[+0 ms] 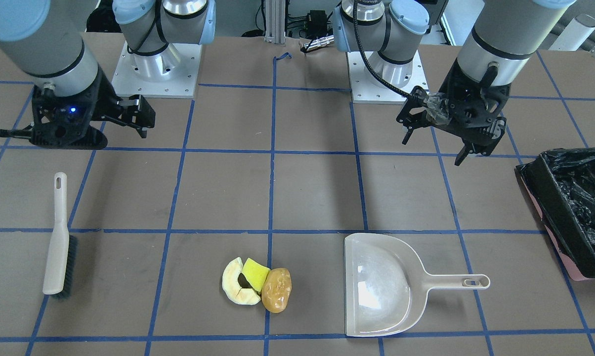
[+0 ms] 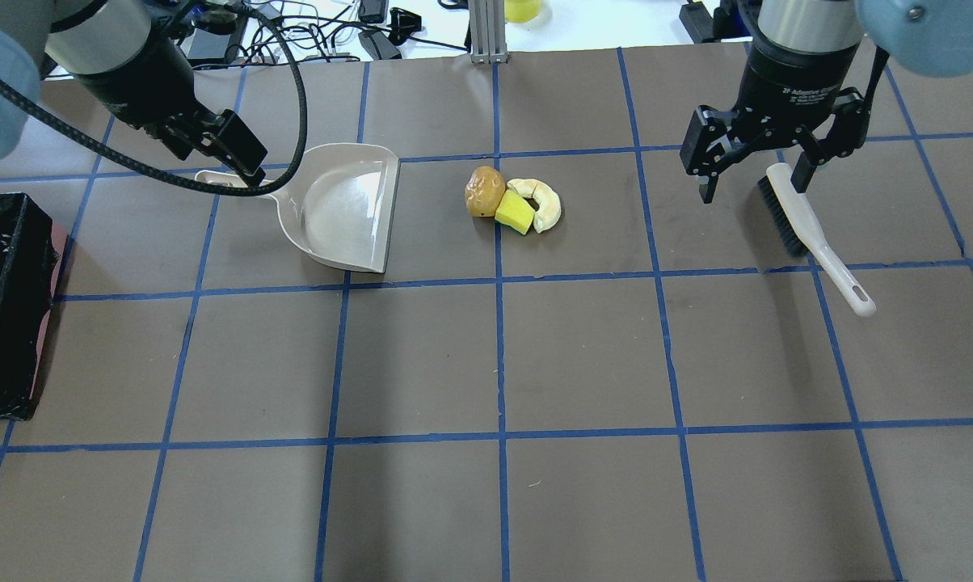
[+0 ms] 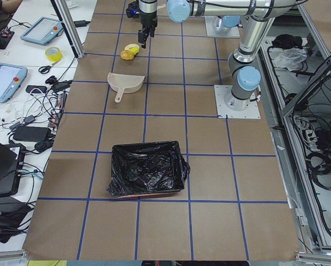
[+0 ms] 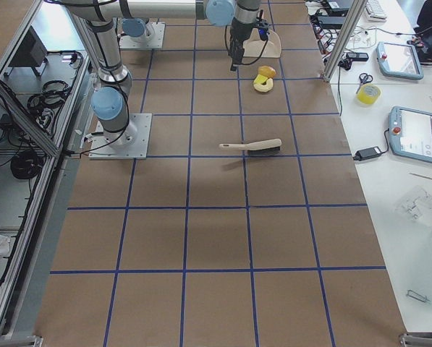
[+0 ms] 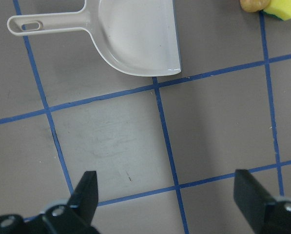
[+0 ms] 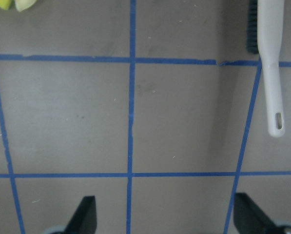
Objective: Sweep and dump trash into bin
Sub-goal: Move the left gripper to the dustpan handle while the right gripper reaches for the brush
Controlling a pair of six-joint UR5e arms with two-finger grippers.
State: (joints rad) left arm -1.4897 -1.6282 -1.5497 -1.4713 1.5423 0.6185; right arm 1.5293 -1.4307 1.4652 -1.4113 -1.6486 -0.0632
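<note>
Nothing is in hand yet: both tools lie flat on the table, so the job now is 2 clean pickups. The trash (image 1: 256,284) sits in 1 tight heap, a pale ring (image 1: 230,283), a yellow-green wedge (image 1: 255,272) and a glossy brown lump (image 1: 276,290), all 3 touching. Just beside the heap on the robot's left lies the dustpan (image 1: 376,287), empty, its wide mouth turned toward the heap and its handle pointing away. Well beyond the dustpan from the heap stands the bin (image 1: 544,195) with its black bag. On the heap's other side, well apart, lies the brush (image 1: 58,237), bristles facing the heap. The left gripper (image 1: 432,150) hangs above the table on the dustpan's side of the heap, fingers spread wide with nothing between them. The right gripper (image 2: 751,187) hovers near the brush, likewise spread and empty. I'd say the right one should come down on the slim handle rather than the bristle head, and pinch squarely across it so the brush won't twist in the sweep. The left should take the dustpan's handle well in from the tip — a grip at the very end would likely let the lip lift, and that round lump looks ready to roll under it.
</note>
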